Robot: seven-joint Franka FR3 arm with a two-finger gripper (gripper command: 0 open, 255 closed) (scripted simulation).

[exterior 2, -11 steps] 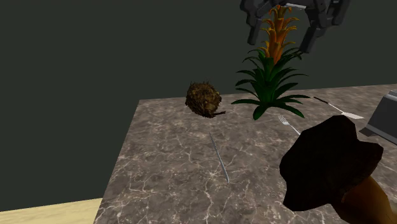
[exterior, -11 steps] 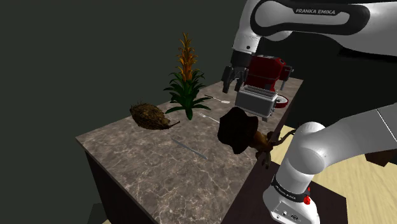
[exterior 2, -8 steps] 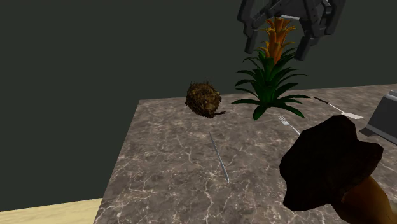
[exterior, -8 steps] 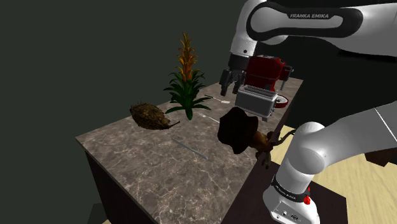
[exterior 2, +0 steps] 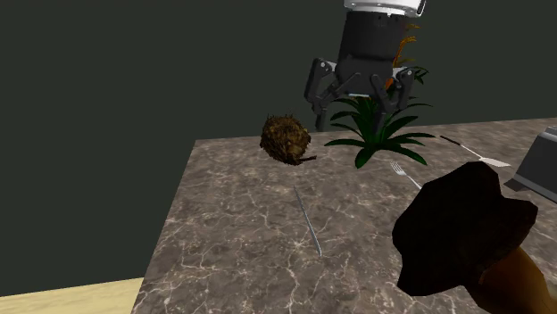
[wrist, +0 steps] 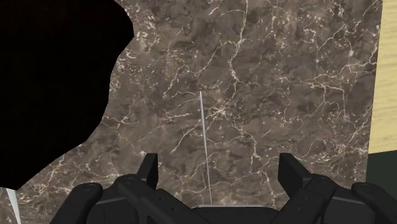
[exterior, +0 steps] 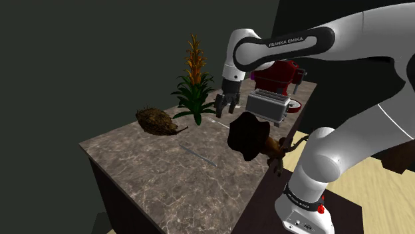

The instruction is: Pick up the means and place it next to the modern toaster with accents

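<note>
Gripper (wrist: 217, 162) spread, empty, high over thin metal rod (wrist: 203, 137); rod flat on marble counter (wrist: 286, 76), so fingers may scrape stone, miss.

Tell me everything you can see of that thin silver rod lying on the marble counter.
The thin rod is a straight, slender silver-grey sliver, metallic-looking, with no parts I can make out. It lies flat on the brown veined counter, touching nothing else, between the spiky ball and the dark mushroom-shaped object. The open gripper hangs above, clear of it.

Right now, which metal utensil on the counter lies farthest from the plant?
The thin rod, alone mid-counter; the fork and flat utensil lie beside the plant.
</note>
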